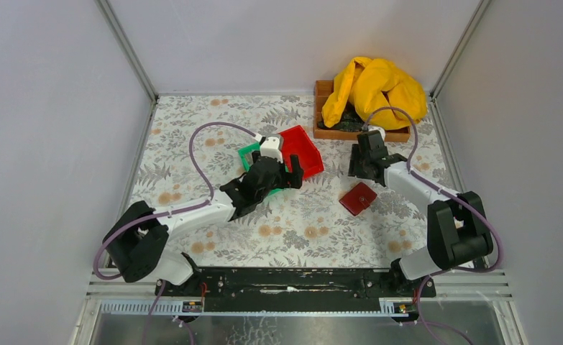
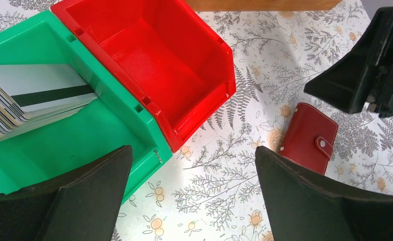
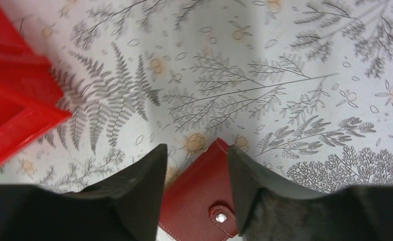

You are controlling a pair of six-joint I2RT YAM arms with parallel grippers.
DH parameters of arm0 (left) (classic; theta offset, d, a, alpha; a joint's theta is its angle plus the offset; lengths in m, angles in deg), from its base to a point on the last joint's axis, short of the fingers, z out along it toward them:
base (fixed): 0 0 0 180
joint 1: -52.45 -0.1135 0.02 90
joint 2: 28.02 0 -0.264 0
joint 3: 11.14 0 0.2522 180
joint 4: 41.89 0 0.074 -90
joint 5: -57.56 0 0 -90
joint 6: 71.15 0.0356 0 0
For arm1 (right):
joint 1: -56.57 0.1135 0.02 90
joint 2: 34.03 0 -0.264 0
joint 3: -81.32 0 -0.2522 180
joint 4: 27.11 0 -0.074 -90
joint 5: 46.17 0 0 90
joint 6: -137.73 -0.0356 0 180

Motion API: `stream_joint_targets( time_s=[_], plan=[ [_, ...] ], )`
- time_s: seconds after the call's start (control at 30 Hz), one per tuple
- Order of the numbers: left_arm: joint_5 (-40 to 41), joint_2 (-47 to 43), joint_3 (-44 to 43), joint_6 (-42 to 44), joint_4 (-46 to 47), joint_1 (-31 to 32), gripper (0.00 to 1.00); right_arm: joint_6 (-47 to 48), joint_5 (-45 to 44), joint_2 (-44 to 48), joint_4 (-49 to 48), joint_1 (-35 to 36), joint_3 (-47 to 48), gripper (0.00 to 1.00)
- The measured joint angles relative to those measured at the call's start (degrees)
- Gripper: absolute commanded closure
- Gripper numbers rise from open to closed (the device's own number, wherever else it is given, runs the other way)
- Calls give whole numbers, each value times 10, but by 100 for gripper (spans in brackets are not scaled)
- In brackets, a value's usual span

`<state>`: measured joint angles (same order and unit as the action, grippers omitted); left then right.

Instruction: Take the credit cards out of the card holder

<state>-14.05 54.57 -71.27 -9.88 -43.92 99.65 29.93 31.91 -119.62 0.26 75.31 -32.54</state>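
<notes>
Probably best to pinch the stiff, slick credit cards (image 2: 38,95), stacked in the green bin (image 2: 84,145), by their edges, leaving the card holder (image 2: 309,138), seemingly snapped shut, on the counter (image 2: 219,191), with left tool (image 2: 193,150) gaping and right tool (image 3: 197,150) half open.

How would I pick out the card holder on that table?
Start at the flowered table, then find the bright red bin near its middle. Nearer the arms and to its right, the card holder lies flat on the table. It is small, thin, dark red and closed with a snap, not an open plastic box.
</notes>
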Motion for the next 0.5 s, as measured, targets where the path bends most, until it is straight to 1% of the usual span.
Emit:
stream_joint_targets(
  time_s=[0.1, 0.23, 0.4, 0.5],
  plan=[
    [-4, -6, 16, 2, 15, 0, 0, -10, 0, 4, -18, -27, -16, 56],
    [-16, -8, 30, 2, 21, 0, 0, -18, 7, 4, -32, -52, -34, 65],
    [-24, -9, 41, 3, 28, 4, 0, -29, 33, 2, -44, -59, -56, 75],
    [-28, -9, 41, 4, 29, 5, 0, -32, 63, 2, -66, -59, -87, 77]
  ],
)
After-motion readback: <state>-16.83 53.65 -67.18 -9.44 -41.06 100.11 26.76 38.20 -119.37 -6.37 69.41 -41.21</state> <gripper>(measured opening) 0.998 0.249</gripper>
